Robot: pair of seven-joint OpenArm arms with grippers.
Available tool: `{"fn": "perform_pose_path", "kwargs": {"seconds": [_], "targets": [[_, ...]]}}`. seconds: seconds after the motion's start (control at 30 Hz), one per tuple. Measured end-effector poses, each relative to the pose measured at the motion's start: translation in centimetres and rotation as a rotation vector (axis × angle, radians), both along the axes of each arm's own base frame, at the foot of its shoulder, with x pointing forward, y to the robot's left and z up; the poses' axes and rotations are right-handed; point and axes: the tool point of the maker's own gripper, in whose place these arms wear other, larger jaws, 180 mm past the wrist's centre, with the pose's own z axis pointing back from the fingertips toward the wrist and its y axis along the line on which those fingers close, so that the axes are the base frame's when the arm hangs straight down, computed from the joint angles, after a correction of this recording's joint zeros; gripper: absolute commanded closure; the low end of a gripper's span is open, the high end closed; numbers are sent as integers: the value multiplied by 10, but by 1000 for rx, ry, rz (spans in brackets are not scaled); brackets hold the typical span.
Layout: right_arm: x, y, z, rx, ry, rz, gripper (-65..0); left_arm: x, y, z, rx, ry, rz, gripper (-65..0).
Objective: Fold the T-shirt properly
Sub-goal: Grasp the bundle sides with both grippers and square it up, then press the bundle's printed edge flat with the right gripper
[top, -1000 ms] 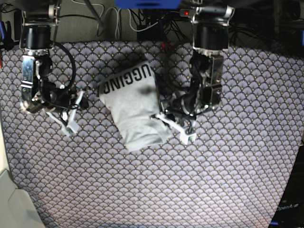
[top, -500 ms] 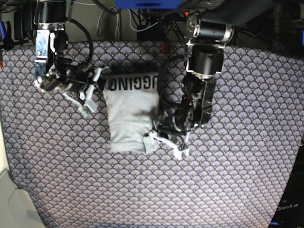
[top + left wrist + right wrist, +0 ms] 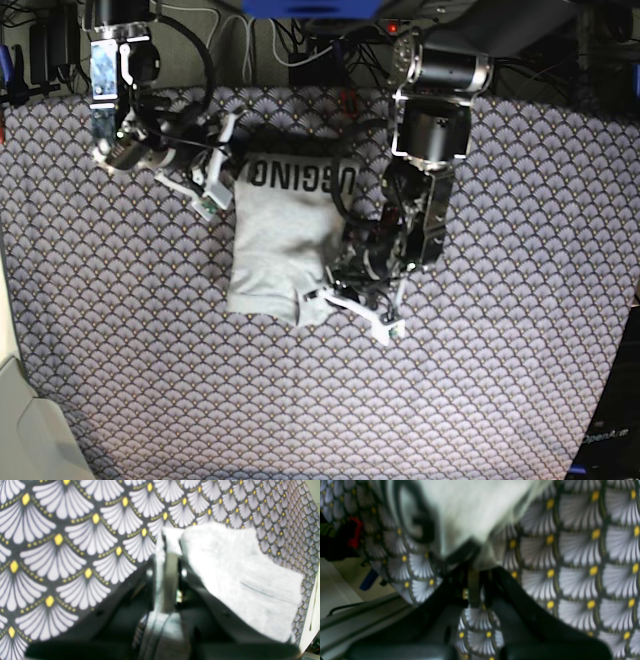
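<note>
Shirt (image 3: pixel 280 240) lies folded mid-cloth (image 3: pixel 500 400). L claw (image 3: pixel 355 305) pinches its near corner, R claw (image 3: pixel 215 180) pinches far lettered edge. Square edges w/ even tension, no bunching.

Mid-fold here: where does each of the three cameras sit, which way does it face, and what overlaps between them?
Base: overhead, facing down on the tablecloth; both arms show, flanking the T-shirt.
Left wrist: on the left gripper, facing along its fingers at the shirt's plain corner.
Right wrist: on the right gripper, facing the lettered edge; black finger bases show.
Shared: all three views show the T-shirt and the fan-patterned cloth.
</note>
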Motion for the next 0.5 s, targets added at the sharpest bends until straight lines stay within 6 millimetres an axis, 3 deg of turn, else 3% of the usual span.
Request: {"fn": "perform_pose_path", "kwargs": {"seconds": [0.1,0.2,0.27,0.37,0.43,0.5], "targets": [[6,-13,8,-34,-35,12,0,2,1,12,-29,-20,15,-62],[8,-37,12,-83,-51,-7,0,2,1,48,-122,-98,27,-62],[7,-55,15,-107,-57,-46,0,-3,14,69,-155,-146,17,-62],[19,-96,34,-168,-120,-140,0,-11,82,82,-91,-198,102,-62],[28,-114,58,-211,-188,-178,0,-29,136,70,-22,-182,182,-62],[30,-114,75,-237,-215,-172,0,-59,175,50,22,-129,264,-62]]}}
